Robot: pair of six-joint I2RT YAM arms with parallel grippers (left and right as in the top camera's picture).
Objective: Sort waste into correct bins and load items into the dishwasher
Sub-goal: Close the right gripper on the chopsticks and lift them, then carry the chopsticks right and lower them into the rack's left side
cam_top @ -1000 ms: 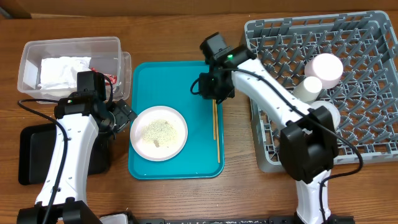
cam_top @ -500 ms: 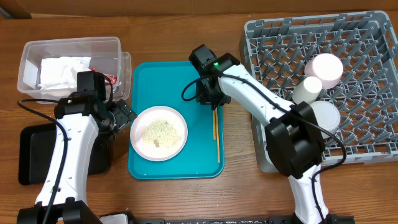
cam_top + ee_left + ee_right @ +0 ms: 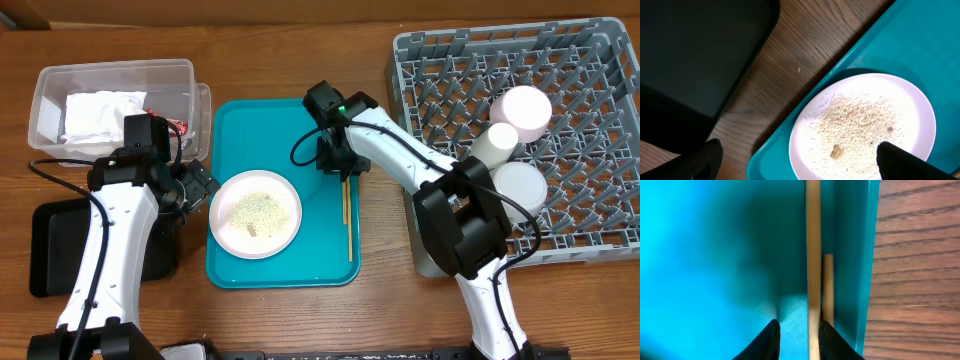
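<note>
On the near left of the wooden table (image 3: 385,300) we see the flat black tray (image 3: 50,250). The left arm (image 3: 120,230) reaches over it and hides part of it. Just beside it lies the big teal tray (image 3: 300,130).

On the near half of the teal tray sits a small round plate (image 3: 287,228). A heap of pale rice crumbs (image 3: 252,210) lies in the middle of it. The left gripper (image 3: 800,162) hangs over the left edge of the teal tray, just beside the plate. Its jaws are wide apart and nothing is between them.

Along the right edge of the teal tray lie the two thin wooden chopsticks (image 3: 348,215), side by side. The right gripper (image 3: 801,330) is down at their far end. Its jaws are a little way apart, one on each side of the first chopstick (image 3: 813,240). One finger looks to be right against the stick. We can see a strip of teal between the stick and the other finger, so the jaws are not squeezing it. The second chopstick (image 3: 828,280) lies between the first one and the tray's raised rim.

On the right stands the big grey dish rack (image 3: 450,60). Three pale things lie in it in a row: a round dish (image 3: 522,185) nearest, a white cup (image 3: 495,142) in the middle, and a pink-white dish (image 3: 526,108) farthest.

At the far left is the clear tub (image 3: 110,66). The crumpled white napkin (image 3: 100,112) lies inside it. A bit of the red wrapper (image 3: 178,125) shows at the tub's right end.
</note>
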